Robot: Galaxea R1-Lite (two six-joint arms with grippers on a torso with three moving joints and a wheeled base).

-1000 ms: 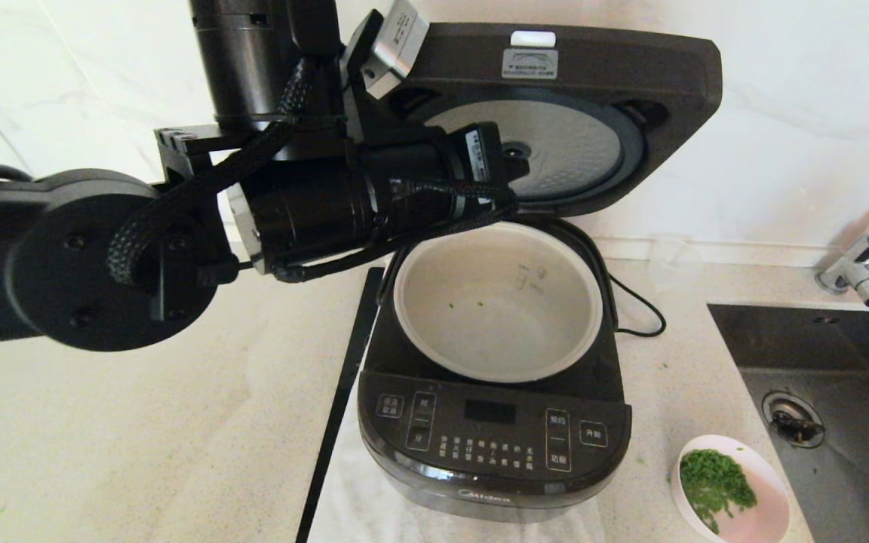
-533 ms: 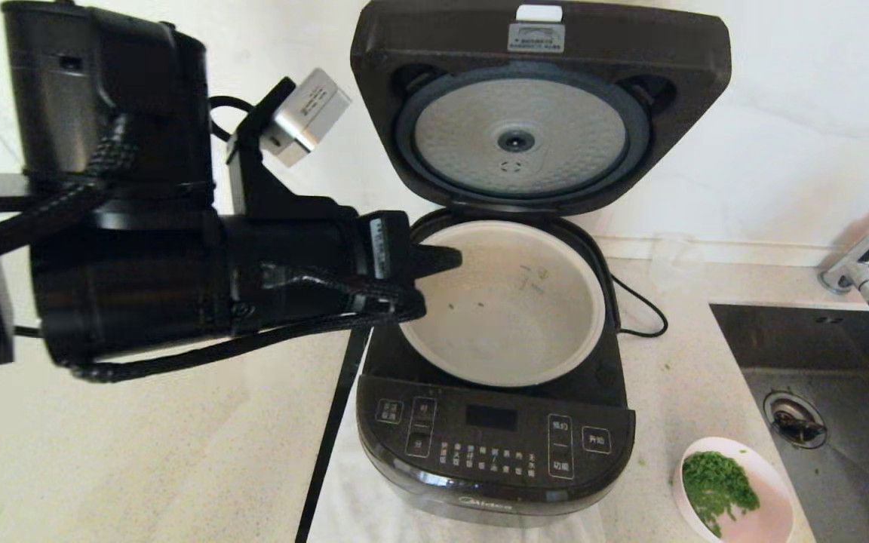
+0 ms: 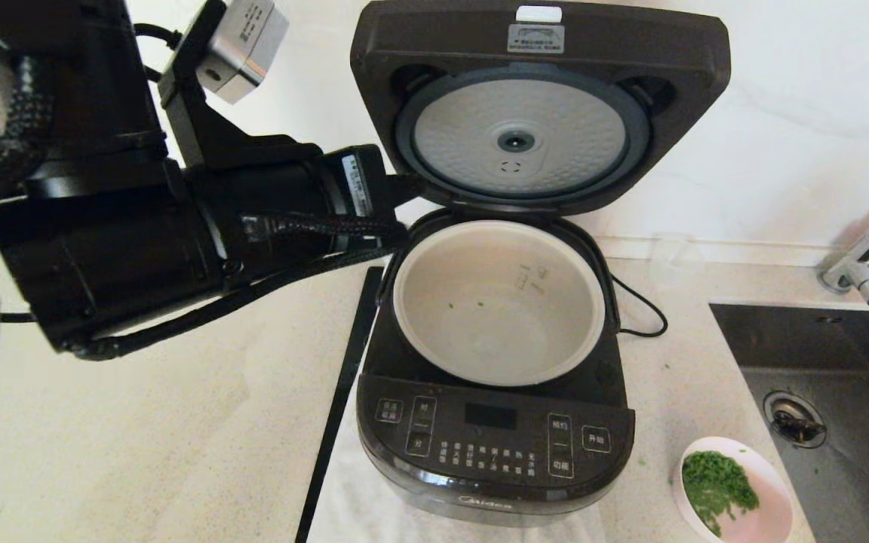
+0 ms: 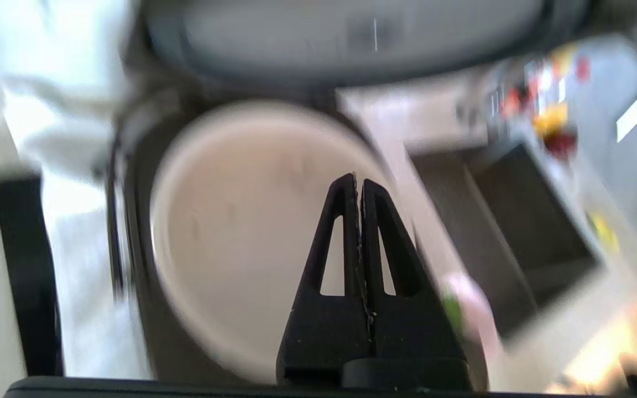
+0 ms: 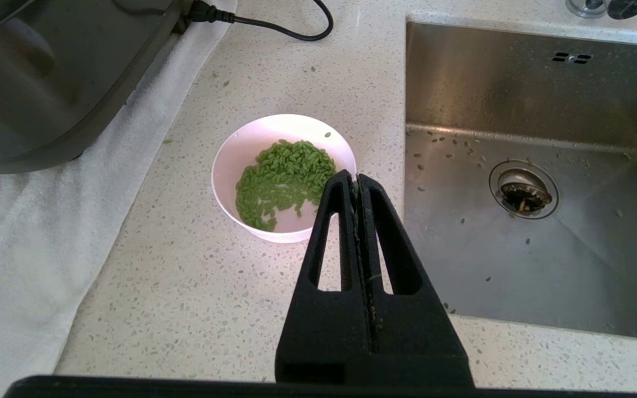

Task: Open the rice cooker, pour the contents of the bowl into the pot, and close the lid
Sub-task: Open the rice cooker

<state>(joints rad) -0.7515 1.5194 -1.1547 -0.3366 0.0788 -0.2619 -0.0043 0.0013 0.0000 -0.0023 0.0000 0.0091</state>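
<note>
Pot (image 3: 498,302) sits open just beside the raised left end effector (image 4: 358,182).

- Matte black cylindrical left arm (image 3: 118,226), braided black cable, white sticker, silver box camera (image 3: 242,45) behind the claw.
- Black triangular cut-out fingers (image 5: 385,249) on both claws.
</note>
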